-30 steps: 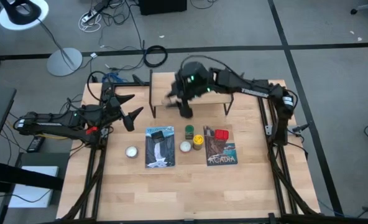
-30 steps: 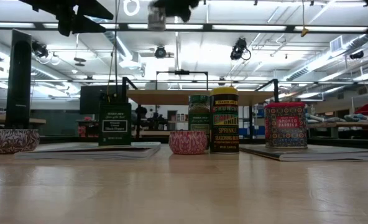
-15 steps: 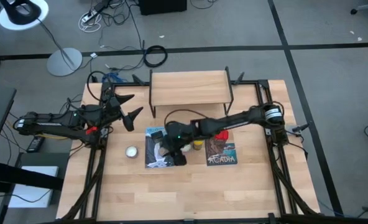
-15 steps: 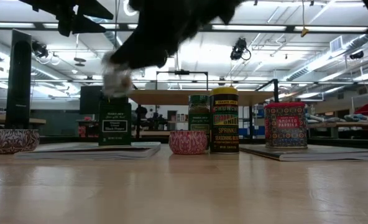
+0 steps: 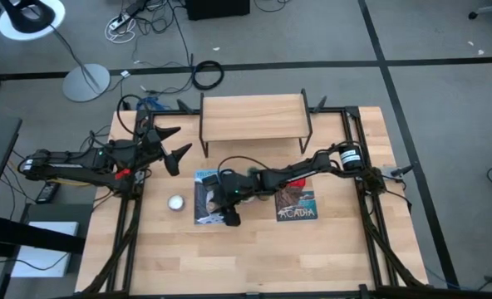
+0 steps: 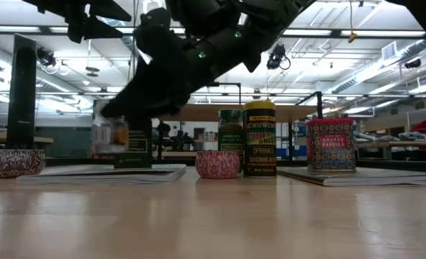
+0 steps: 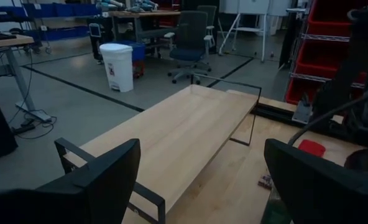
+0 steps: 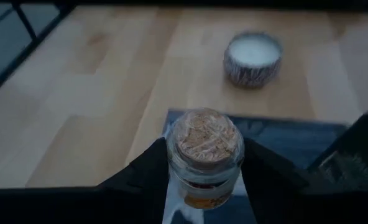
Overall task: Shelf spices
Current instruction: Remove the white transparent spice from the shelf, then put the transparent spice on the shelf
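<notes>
My right gripper (image 5: 229, 212) reaches over the left picture book (image 5: 204, 203) and is shut on the tiny cork-topped jar (image 8: 204, 155), low beside the dark square tin (image 6: 139, 144). The green jar (image 6: 230, 129), yellow-capped jar (image 6: 260, 138) and red tin (image 6: 331, 144) stand near the table's middle, the red tin on the right book (image 5: 296, 203). The shelf (image 5: 253, 118) stands bare at the far edge on thin black legs. My left gripper (image 5: 175, 145) is open and waits in the air at the table's left side. My right gripper pinches the tiny jar between its two fingers (image 8: 150, 165), on the glass body just below the cork (image 8: 204, 135). The fingers slant down from above and from the table's right. The jar (image 6: 111, 133) stays roughly upright, lifted a little clear of the left book.
Two small white-topped patterned candle tins sit on the table: one left of the left book (image 5: 176, 202), one before the green jar (image 6: 217, 164). The right arm stretches across the middle above the jars. Bare tabletop (image 5: 254, 257) lies along the near edge.
My right gripper has swung from above the shelf toward the near edge and the table's left. It has come down over the left book beside the dark tin, carrying the tiny jar from high up to just above the book.
</notes>
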